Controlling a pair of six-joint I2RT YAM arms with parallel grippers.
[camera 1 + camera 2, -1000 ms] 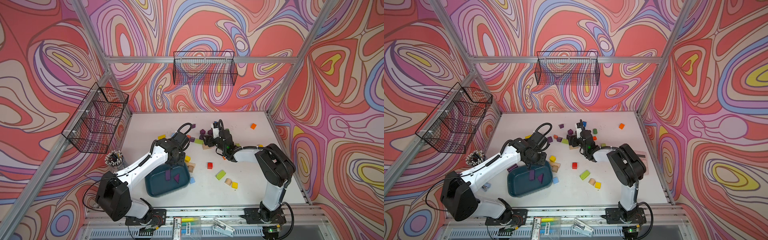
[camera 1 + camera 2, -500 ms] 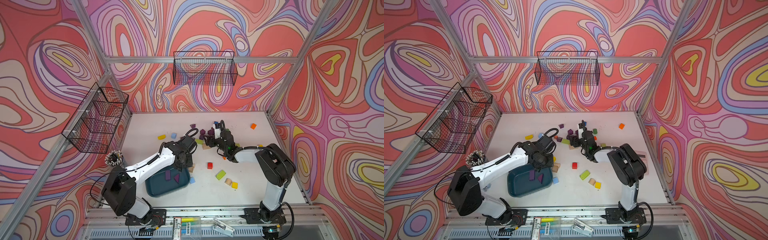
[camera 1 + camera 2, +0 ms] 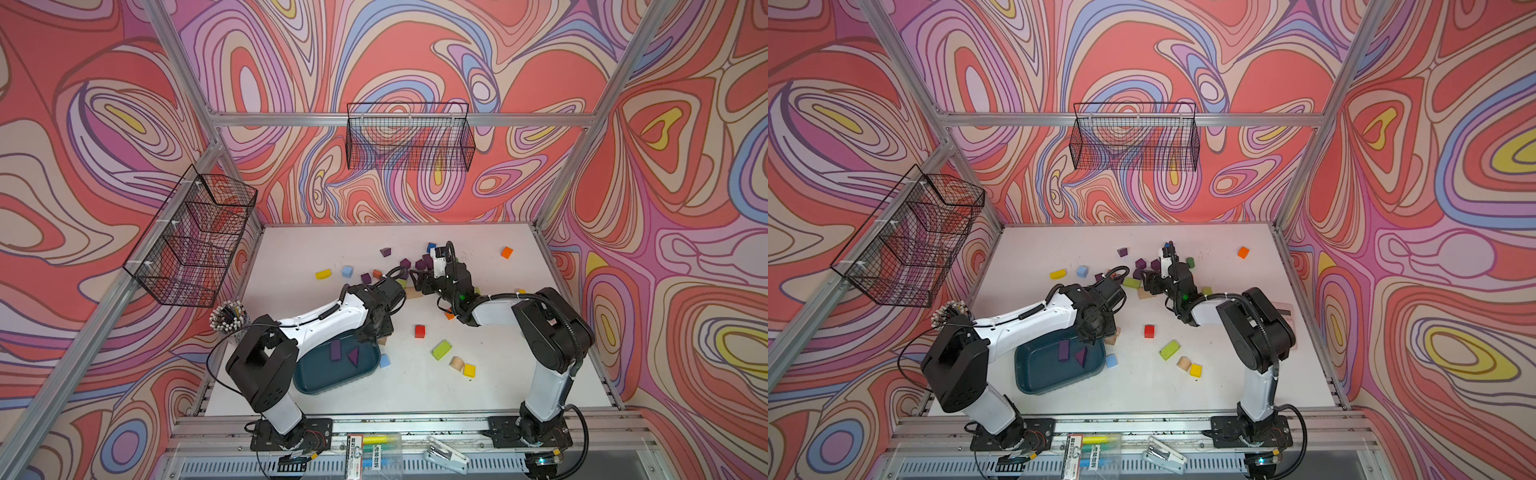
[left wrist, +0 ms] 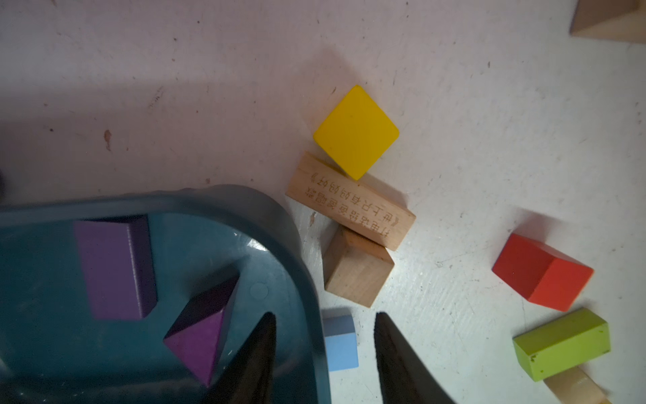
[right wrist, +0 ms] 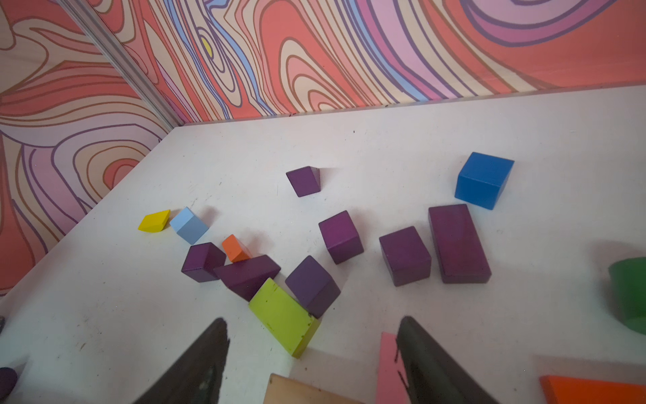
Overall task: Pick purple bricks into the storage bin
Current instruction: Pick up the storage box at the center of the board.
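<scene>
The storage bin point(image 3: 316, 384) point(image 3: 1034, 374) lies at the front left, teal, holding two purple bricks: a cuboid point(image 4: 112, 266) and a wedge point(image 4: 202, 332). My left gripper point(image 4: 325, 335) point(image 3: 371, 336) hangs open over the bin's far right corner, its jaws straddling the rim point(image 4: 279, 224), nothing between them. Several more purple bricks lie loose mid-table, among them a cube point(image 5: 341, 236), a flat slab point(image 5: 457, 243) and a far cube point(image 5: 304, 181) point(image 3: 385, 252). Just short of them my right gripper point(image 5: 311, 323) point(image 3: 419, 280) is open and empty.
A light blue cube point(image 4: 339, 344), two plain wood blocks point(image 4: 349, 203) and a yellow cube point(image 4: 356, 132) crowd the bin's corner. A lime slab point(image 5: 283, 320) leans on a purple cube; a pink slab point(image 5: 386, 367) lies by the right jaw. Wire baskets point(image 3: 409, 137) point(image 3: 191, 237) hang on the walls.
My left arm has shifted a little to the right and sunk a little at the bin's corner, its jaws narrowing slightly. The right arm has barely moved.
</scene>
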